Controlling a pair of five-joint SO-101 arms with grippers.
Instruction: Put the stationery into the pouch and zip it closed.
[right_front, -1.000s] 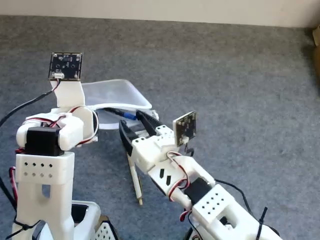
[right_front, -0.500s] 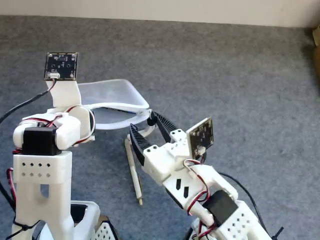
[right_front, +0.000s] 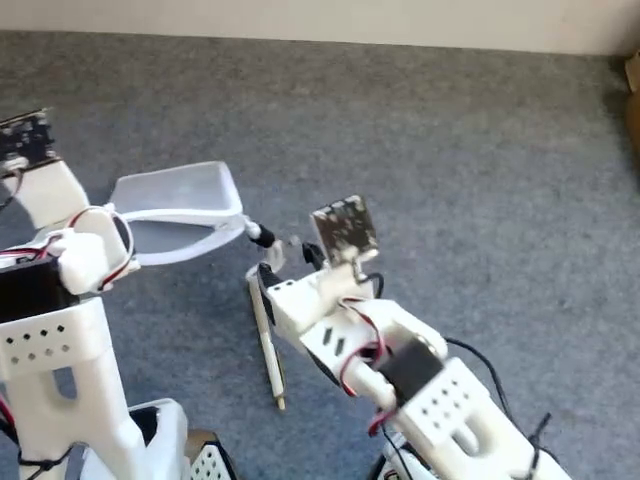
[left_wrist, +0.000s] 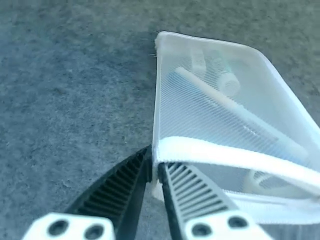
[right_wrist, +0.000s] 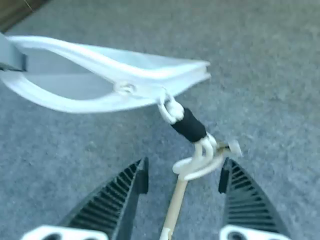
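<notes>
From above, the pouch (right_front: 175, 205) has slid to the left since a second ago. The left arm (right_front: 70, 265) has swung left with it, so its camera board (right_front: 25, 140) now sits at the left edge. The right arm (right_front: 380, 350) has turned and come in closer. The right gripper (right_front: 289, 262) now sits just beside the zip pull (right_front: 262, 235) at the pouch's right end. The pencil (right_front: 268, 345) has not moved – it lies flat on the grey carpet (right_front: 480, 150), near the right arm and outside the pouch.

In the left wrist view, the left gripper (left_wrist: 155, 162) is pinched tight on the white edge of the pouch (left_wrist: 215, 100). The pouch hangs from it, lifted off the carpet. Through the clear side a white pen (left_wrist: 225, 107) and a small tube (left_wrist: 227, 82) show inside.

In the right wrist view, the right gripper (right_wrist: 185, 170) is spread wide and holds nothing. The zip pull (right_wrist: 190, 127) – a black bead on a white cord – hangs between the two fingers (right_wrist: 125, 192) and does not touch them. The pouch (right_wrist: 100, 75) floats just past the fingertips, and its mouth gapes open behind the zip slider (right_wrist: 125, 89). The pencil (right_wrist: 175, 212) lies on the carpet under the cord.
</notes>
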